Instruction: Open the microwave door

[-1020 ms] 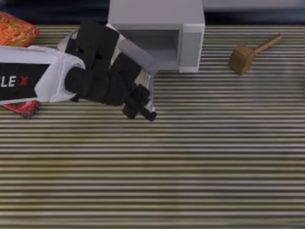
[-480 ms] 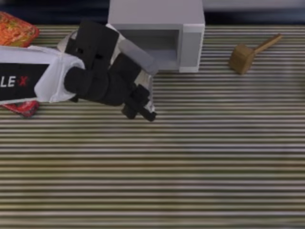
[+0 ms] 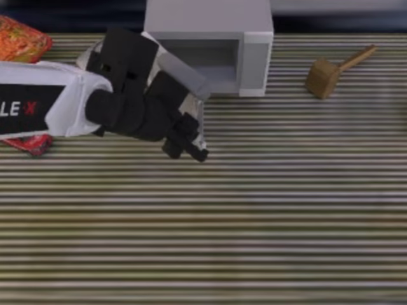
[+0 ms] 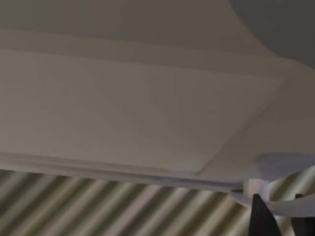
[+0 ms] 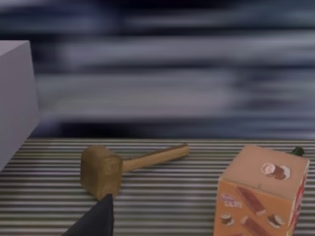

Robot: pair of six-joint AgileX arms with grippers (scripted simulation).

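The light-grey microwave [image 3: 210, 25] stands at the table's back middle, and its cavity shows open. The microwave door [image 3: 187, 75] is swung out toward the front left, away from the body. My left gripper [image 3: 187, 143] is at the door's free edge, shut on the slim white handle [image 4: 256, 187]. In the left wrist view the door panel [image 4: 133, 108] fills the picture, and the dark fingertips [image 4: 261, 219] stand on either side of the handle bar. My right arm is out of the top view. Only one dark fingertip [image 5: 98, 219] of it shows in the right wrist view.
A wooden mallet [image 3: 334, 71] lies right of the microwave and also shows as the mallet [image 5: 106, 172] in the right wrist view. An orange snack box [image 5: 258, 191] stands farther right. A red-orange packet [image 3: 22, 38] lies at the back left, and another red packet [image 3: 28, 145] lies under my left arm.
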